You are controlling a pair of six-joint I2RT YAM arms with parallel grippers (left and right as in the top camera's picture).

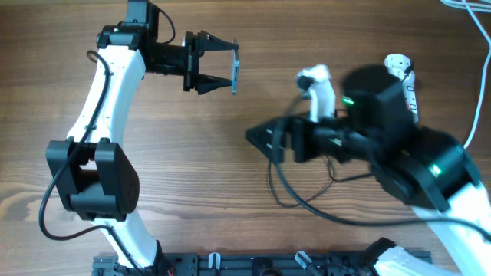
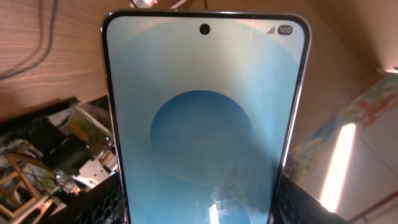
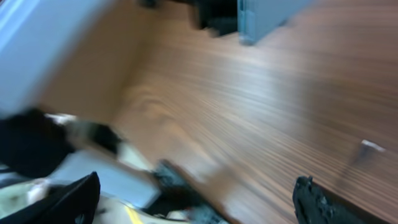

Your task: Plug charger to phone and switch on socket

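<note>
My left gripper [image 1: 221, 66] is shut on the phone [image 1: 235, 75] and holds it on edge above the table at the upper middle. In the left wrist view the phone [image 2: 199, 112] fills the frame, cyan screen facing the camera, its sides between my left gripper's fingers [image 2: 199, 202]. My right gripper [image 1: 262, 142] is blurred by motion at the table's centre, below and right of the phone. In the right wrist view its fingers [image 3: 199, 199] are wide apart and hold nothing. The charger's thin black cable [image 1: 307, 201] loops under the right arm; its tip is hidden. The socket [image 1: 399, 65] is mostly in plain view above the right arm.
A white piece is part of the right arm's wrist. The thick white cord [image 1: 474, 23] runs along the far right edge. A black rail [image 1: 253, 264] lies along the table's front edge. The right wrist view is too blurred for detail.
</note>
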